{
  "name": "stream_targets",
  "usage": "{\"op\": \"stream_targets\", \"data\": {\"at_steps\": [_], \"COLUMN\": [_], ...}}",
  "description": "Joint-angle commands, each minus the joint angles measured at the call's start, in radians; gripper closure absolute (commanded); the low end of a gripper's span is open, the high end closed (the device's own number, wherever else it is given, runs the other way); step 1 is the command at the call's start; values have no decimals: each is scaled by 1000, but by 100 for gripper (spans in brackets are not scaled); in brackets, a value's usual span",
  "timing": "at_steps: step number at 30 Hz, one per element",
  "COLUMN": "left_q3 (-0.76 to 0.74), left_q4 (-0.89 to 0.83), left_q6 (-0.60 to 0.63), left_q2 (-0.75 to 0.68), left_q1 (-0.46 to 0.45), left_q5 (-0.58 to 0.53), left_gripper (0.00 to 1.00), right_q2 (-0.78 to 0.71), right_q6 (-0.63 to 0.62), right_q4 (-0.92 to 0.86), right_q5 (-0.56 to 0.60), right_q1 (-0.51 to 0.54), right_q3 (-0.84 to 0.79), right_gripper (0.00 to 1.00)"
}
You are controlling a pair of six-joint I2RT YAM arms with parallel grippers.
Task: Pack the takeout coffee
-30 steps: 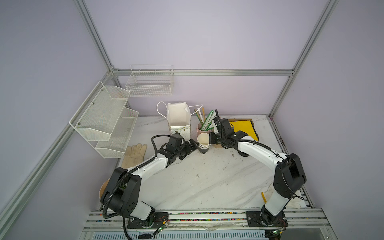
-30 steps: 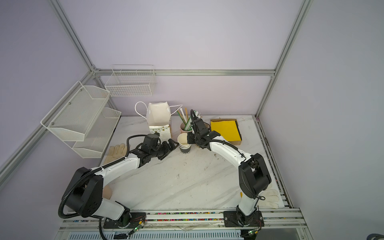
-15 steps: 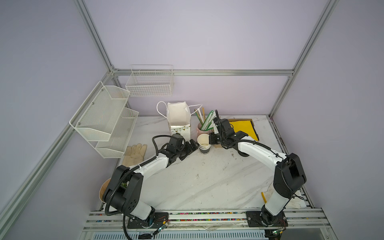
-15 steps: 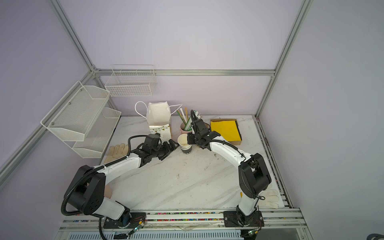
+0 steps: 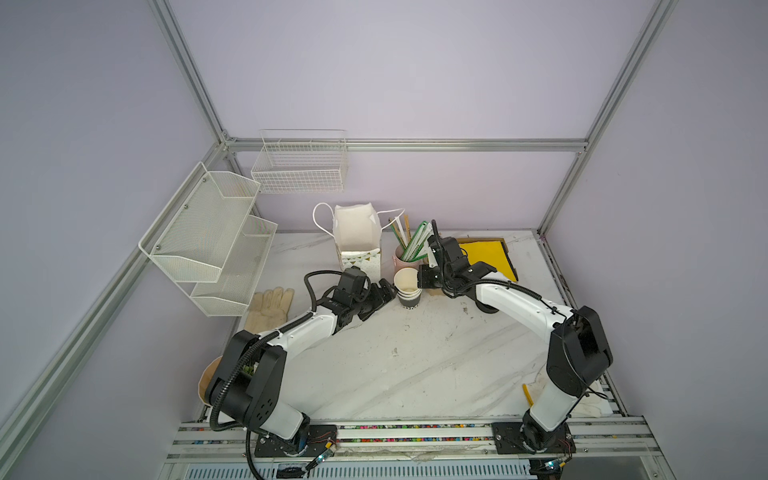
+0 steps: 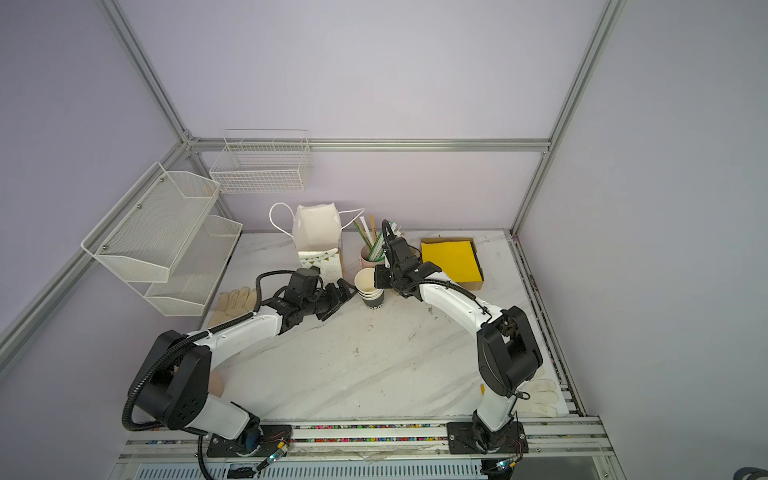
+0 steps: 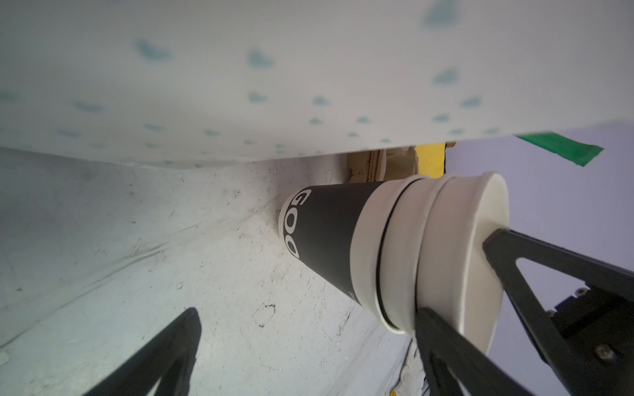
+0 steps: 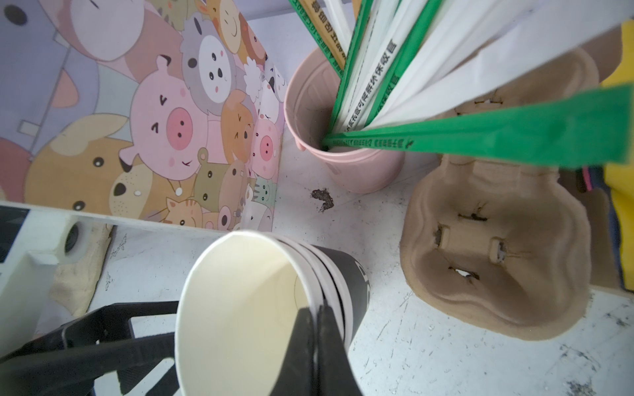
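The takeout coffee cup [image 5: 406,279] [image 6: 365,280] sits topmost in a nested stack [image 5: 410,305] of like cups that stands toward the rear middle of the tabletop [image 5: 415,361]. It is mouth up with its cream inside showing, and its long axis is close to vertical. In the left wrist view the cup [image 7: 459,260] looks slightly askew to the rim bands beneath it, and only the lowest cup of the stack [image 7: 326,233] shows a black wall with white lettering. The right gripper [image 5: 419,281] [image 8: 316,315] reaches in from the right. Its fingers [image 8: 302,349] are pressed together on the cup's wall at the rim, one inside the mouth and one outside. The left gripper [image 5: 380,300] [image 7: 307,310] lies low just beside the stack on the opposite side, its fingers [image 7: 178,343] spread wide; whether either touches the stack cannot be told. Just behind the stack stands a pink cup [image 5: 402,262] holding wrapped straws [image 5: 415,243]. To the left of it is a white paper bag [image 5: 357,232] with loop handles and its mouth open upward; one side of the bag [image 8: 171,120] carries cartoon animals. A brown pulp cup carrier [image 8: 497,257] lies near the pink cup and the stack, and a yellow sheet [image 5: 490,255] in a shallow box lies further right. A pale glove [image 5: 270,301] lies flat at the tabletop's left edge, below white mesh shelves [image 5: 208,232] on the left wall. A wire basket [image 5: 301,166] hangs on the back wall.
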Motion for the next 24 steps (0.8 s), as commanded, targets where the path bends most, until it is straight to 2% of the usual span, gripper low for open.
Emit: {"op": "stream_targets", "data": {"at_steps": [1,24], "left_q3": [31,84], "left_q4": [-18,-95], "left_q6": [24,64], "left_q2": [2,10], "left_q1": [-6,-17], "left_q5": [0,-12], "left_gripper": [5,13], "right_q2": [3,-3], "right_q6": [32,76], "right_q4": [34,47], "right_q5": [-62,-44], "right_q1": [7,-9], "right_q3": [34,20], "right_gripper": [100,100]}}
